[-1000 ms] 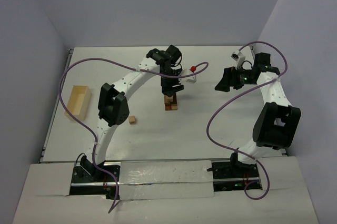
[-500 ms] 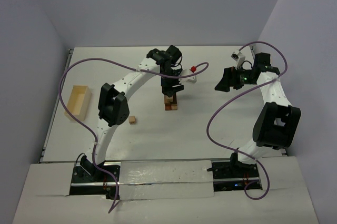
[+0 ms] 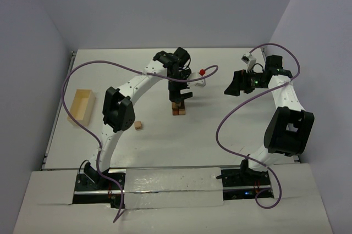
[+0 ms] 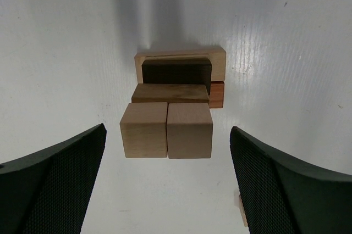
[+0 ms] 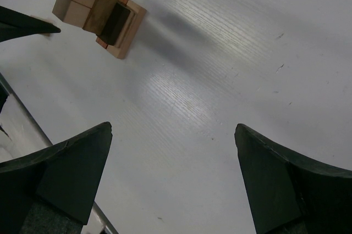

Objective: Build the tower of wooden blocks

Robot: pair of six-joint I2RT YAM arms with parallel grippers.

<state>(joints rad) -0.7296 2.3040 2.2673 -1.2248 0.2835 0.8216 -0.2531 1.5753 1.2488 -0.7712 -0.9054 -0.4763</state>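
A loose block (image 3: 138, 125) lay on the table (image 3: 220, 129), left of centre. At mid-table stood the tower (image 3: 177, 109), with two tan blocks (image 4: 166, 129) side by side on top. My left gripper (image 3: 179, 94) hung directly over it, fingers (image 4: 66, 179) spread wide, clear of both sides and gripping nothing. I judged that block placed; the best move was to rise straight up, brushing neither tan block. My left arm reached far forward, wrist pointing down. Further right, my right gripper (image 3: 231, 87) hovered well apart, spread wide and empty, elbow bent.
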